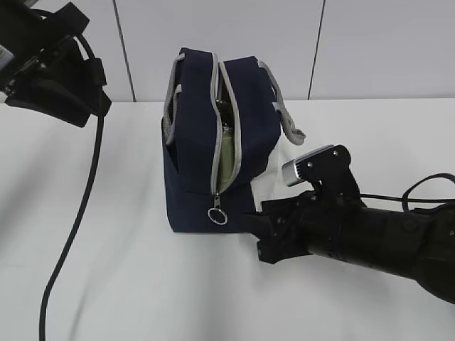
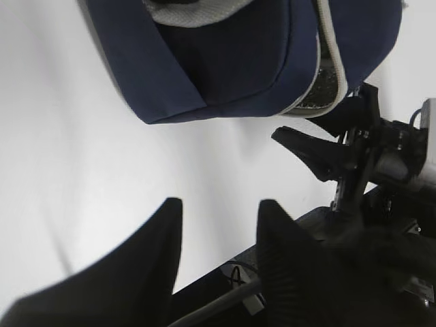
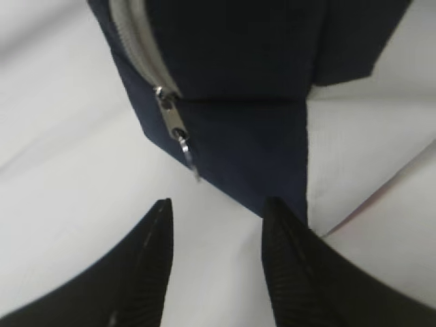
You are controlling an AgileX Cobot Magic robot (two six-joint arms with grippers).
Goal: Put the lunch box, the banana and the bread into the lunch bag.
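R arm low over bench (image 1: 106,284), reaching in from right edge, right hand (image 3: 216,272) just short of lunch bag (image 1: 192,170) front corner, near zipper pull (image 3: 178,133). Fingers part open, nothing between, touching nothing. L arm raised at upper left, clear of bag; left hand (image 2: 218,255) part open, empty, above bare bench. Navy bag upright mid-bench, zipper open along top, ring pull (image 1: 217,215) hanging low on front. Pale green lunch box (image 1: 225,153) visible thru gap. Banana, bread not visible.
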